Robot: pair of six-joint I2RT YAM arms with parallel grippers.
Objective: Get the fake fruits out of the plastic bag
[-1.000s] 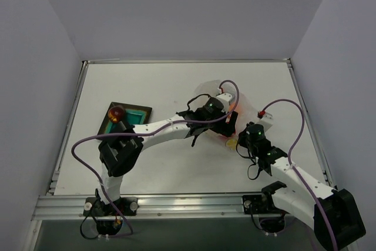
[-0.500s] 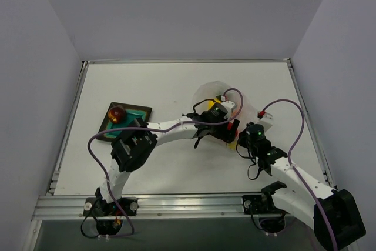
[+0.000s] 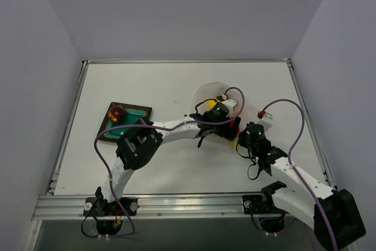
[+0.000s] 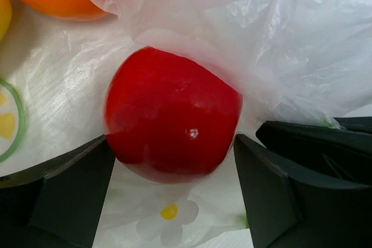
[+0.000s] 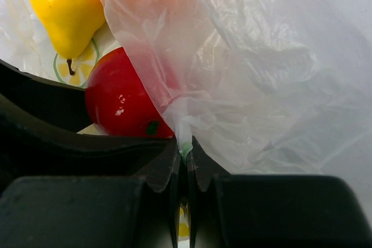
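my left gripper (image 4: 172,146) stands wide inside the plastic bag (image 4: 290,45), with one finger at each side of the red ball (image 4: 171,117). my right gripper (image 5: 185,152) is closed and pinches the bag film. a yellow pear (image 5: 67,7) lies near the ball, on the printed film.

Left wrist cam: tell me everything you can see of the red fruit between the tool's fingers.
The red fruit is a smooth, glossy, plastic-looking ball, tapering slightly toward the bottom of the left wrist view. It lies inside the plastic bag on the printed lower film, and a fold of clear film is draped over its top and right side. The left tool is open and flanks it closely on both sides; whether it touches the fruit is unclear. The right wrist view shows a small dark green spot on it.
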